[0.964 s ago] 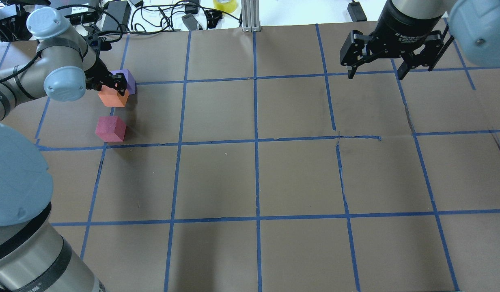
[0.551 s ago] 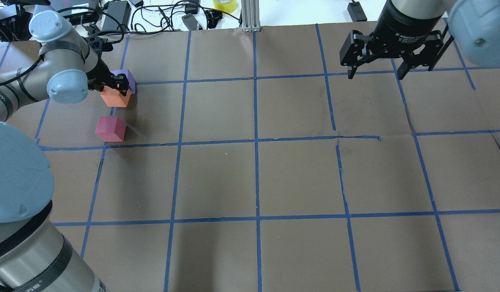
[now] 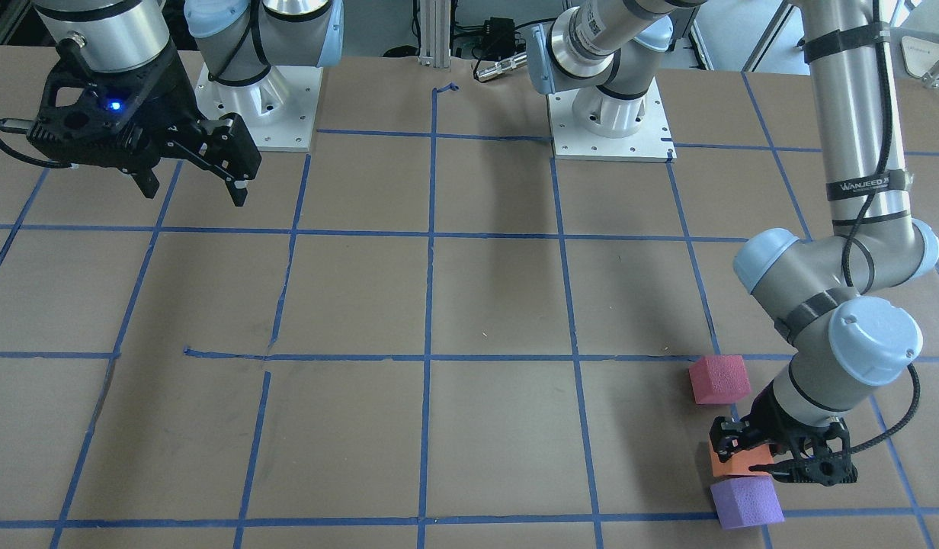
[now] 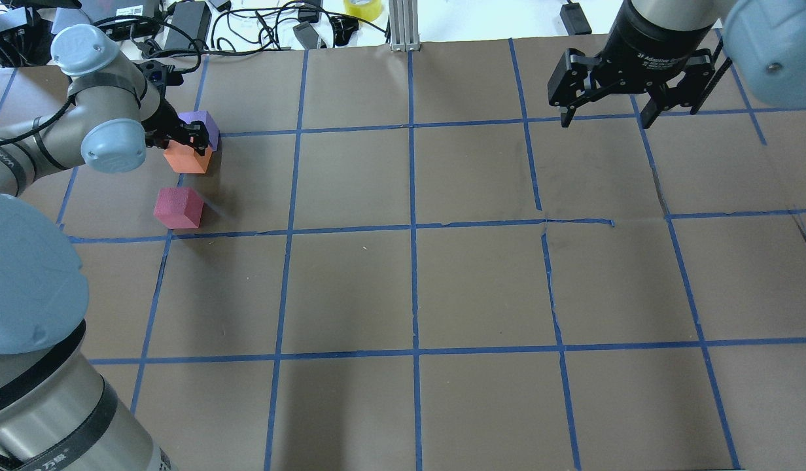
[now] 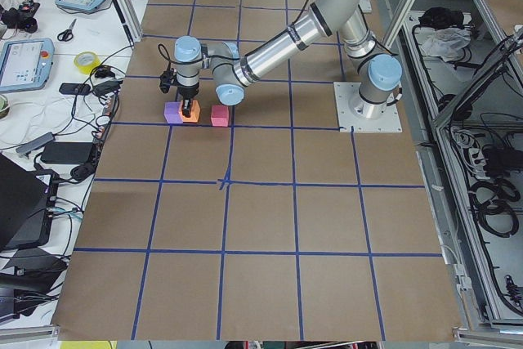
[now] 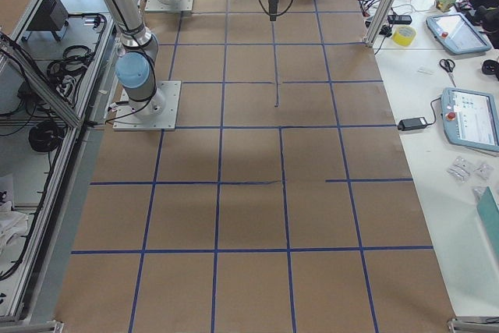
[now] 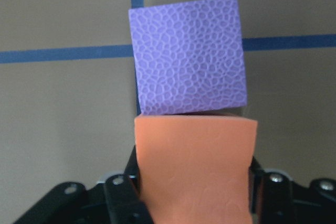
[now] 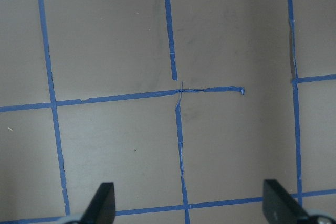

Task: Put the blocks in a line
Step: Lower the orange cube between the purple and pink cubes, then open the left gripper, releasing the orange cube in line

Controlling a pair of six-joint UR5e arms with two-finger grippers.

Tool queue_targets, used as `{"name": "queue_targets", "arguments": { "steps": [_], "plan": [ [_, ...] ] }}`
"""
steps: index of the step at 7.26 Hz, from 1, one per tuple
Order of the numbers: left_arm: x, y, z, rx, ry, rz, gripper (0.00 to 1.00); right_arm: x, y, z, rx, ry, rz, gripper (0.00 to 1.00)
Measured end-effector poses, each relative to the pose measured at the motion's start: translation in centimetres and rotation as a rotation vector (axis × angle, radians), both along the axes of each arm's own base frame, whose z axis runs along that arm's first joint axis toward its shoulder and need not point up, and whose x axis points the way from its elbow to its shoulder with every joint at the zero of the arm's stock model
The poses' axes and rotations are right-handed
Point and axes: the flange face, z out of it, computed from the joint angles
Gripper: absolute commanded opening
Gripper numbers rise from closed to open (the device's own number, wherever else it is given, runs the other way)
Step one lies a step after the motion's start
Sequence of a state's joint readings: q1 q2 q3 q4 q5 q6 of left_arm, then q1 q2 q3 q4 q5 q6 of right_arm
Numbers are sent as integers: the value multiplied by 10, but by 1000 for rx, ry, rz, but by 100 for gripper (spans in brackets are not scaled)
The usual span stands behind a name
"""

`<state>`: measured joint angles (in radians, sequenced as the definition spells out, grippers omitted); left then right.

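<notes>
My left gripper (image 4: 184,140) is shut on the orange block (image 4: 192,159) and holds it low over the table. In the left wrist view the orange block (image 7: 194,166) sits between both fingers, its far edge against the purple block (image 7: 189,56). The purple block (image 4: 203,123) lies on a blue tape crossing. The pinkish-red block (image 4: 178,208) lies apart, nearer the robot. The front view shows the three in a rough row: pinkish-red (image 3: 719,379), orange (image 3: 732,462), purple (image 3: 746,502). My right gripper (image 4: 602,123) is open and empty, high at the far right.
Blue tape lines (image 4: 413,229) form a grid on the brown table cover. Cables and power bricks (image 4: 187,19), a yellow tape roll (image 4: 362,8) and an aluminium post (image 4: 403,26) lie beyond the far edge.
My left gripper has carried the orange block slightly right, closer alongside the purple block. The pinkish-red block and the right arm have not moved.
</notes>
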<state>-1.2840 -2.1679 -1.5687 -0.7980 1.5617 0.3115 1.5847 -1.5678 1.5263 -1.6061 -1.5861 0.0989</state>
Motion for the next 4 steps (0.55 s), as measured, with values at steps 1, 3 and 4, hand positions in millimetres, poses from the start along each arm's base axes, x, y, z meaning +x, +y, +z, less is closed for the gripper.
{"name": "queue_targets", "arguments": {
  "steps": [1, 3, 4],
  "plan": [
    [1, 1, -3, -1, 1, 5, 24, 0, 0, 0, 0, 0, 0, 100],
    [1, 4, -8, -2, 1, 11, 24, 0, 0, 0, 0, 0, 0, 100],
    [2, 7, -10, 0, 2, 14, 24, 0, 0, 0, 0, 0, 0, 100]
  ]
}}
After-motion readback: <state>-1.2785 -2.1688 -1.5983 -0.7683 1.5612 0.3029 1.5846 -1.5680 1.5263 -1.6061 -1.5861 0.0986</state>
